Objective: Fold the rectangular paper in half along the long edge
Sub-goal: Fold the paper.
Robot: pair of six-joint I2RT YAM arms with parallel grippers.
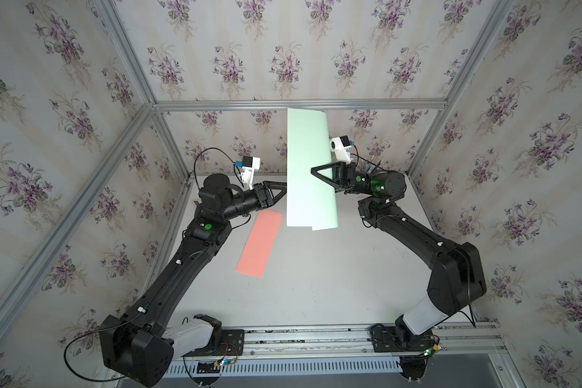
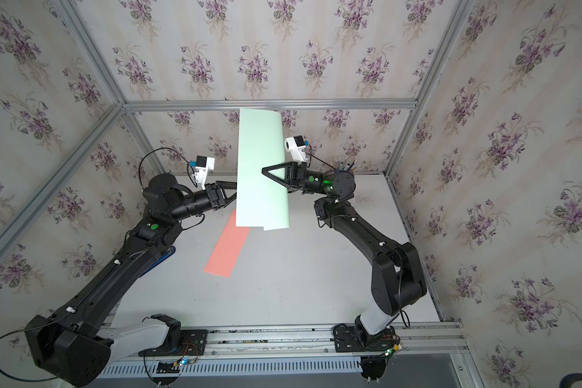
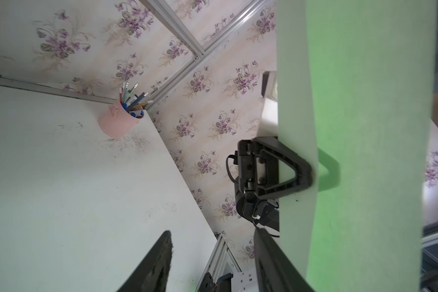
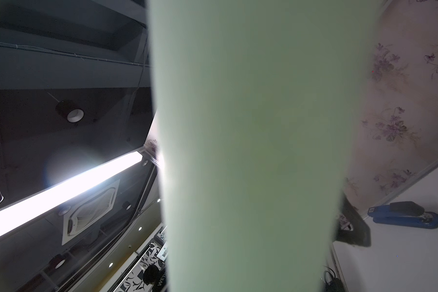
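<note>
The rectangular paper [image 1: 308, 161] [image 2: 259, 161] is a pale green sheet held upright in the air over the far half of the table. It curves round along its right side into two layers whose lower edges do not line up. My right gripper [image 1: 313, 169] [image 2: 263, 170] [image 3: 310, 173] is shut on the paper's middle; one black finger lies on the near face, and the other shows as a shadow through the sheet. In the right wrist view the paper [image 4: 250, 126] hides those jaws. My left gripper [image 1: 283, 190] [image 2: 235, 190] [image 3: 213, 252] is open at the paper's left edge [image 3: 364, 126], with nothing between its fingers.
A salmon-pink paper strip [image 1: 259, 243] [image 2: 229, 248] lies flat on the white table, under and left of the green sheet. A pink cup of pens [image 3: 118, 124] [image 2: 345, 166] stands in the far right corner. A blue stapler [image 4: 405, 215] lies by the left wall. Aluminium frame bars and floral walls enclose the table.
</note>
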